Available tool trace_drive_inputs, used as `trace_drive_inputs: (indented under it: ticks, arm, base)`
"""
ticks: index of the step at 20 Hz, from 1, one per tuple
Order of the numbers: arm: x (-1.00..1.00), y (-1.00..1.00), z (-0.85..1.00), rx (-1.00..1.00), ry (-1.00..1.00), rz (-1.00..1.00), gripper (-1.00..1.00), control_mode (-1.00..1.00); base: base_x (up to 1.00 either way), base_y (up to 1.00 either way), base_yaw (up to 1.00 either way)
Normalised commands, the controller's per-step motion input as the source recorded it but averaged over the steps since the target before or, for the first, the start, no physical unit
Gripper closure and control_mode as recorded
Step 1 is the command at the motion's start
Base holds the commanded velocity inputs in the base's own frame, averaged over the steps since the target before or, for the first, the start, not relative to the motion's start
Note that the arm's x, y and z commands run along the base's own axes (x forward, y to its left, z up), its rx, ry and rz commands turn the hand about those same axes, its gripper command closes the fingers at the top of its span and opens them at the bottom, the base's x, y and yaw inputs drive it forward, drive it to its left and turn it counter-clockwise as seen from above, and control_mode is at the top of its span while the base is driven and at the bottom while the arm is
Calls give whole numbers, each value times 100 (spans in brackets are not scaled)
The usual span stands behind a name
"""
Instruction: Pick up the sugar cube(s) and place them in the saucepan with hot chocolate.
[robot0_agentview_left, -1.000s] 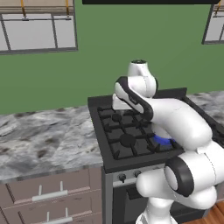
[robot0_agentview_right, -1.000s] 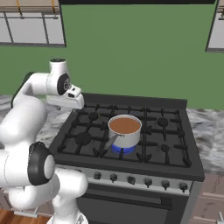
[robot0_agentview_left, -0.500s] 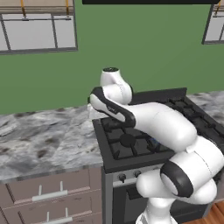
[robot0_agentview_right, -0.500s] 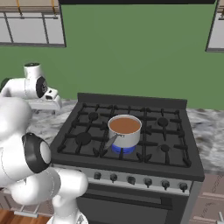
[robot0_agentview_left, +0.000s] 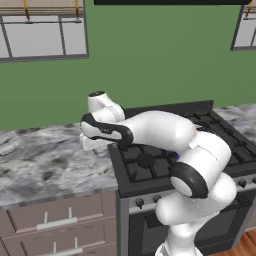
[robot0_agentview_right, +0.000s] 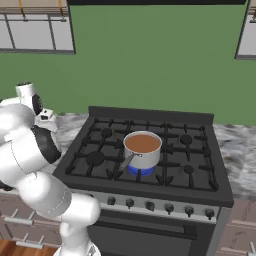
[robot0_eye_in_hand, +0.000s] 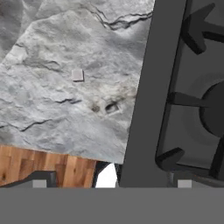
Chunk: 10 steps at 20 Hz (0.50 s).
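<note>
The sugar cube (robot0_eye_in_hand: 77, 75) is a tiny pale square lying on the grey marble counter (robot0_eye_in_hand: 52, 109), left of the stove's dark edge in the hand view. My gripper (robot0_eye_in_hand: 111, 181) hangs above the counter, open wide, with nothing between its fingertips (robot0_eye_in_hand: 39, 180); the cube lies ahead of it and a little to the left. In the base views the hand (robot0_agentview_left: 94, 141) (robot0_agentview_right: 47, 119) is over the counter just left of the stove. The saucepan with hot chocolate (robot0_agentview_right: 142, 148), shiny steel with a brown surface, stands on the front middle burner, far from the hand.
The black gas stove (robot0_agentview_right: 150, 172) (robot0_agentview_left: 150, 162) has raised grates (robot0_eye_in_hand: 192, 100) close to the hand's right side. A small dark-flecked mark (robot0_eye_in_hand: 111, 107) shows in the stone near the stove edge. The counter's front edge drops to wooden floor (robot0_eye_in_hand: 48, 164). Marble counter (robot0_agentview_left: 45, 165) stretches on to the left.
The arm has swung left from above the stove's back left corner to over the counter beside the stove. The jaws have stayed open. The saucepan has not moved.
</note>
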Motion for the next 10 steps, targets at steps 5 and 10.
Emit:
trace_drive_inputs:
  ticks: [5, 10]
  arm:
    - [17, 48, -47, -7, 9, 1, -100, -100]
    - [11, 40, -44, -2, 4, 1, -100, -100]
  base:
    - [0, 0, 0]
    - [0, 0, 0]
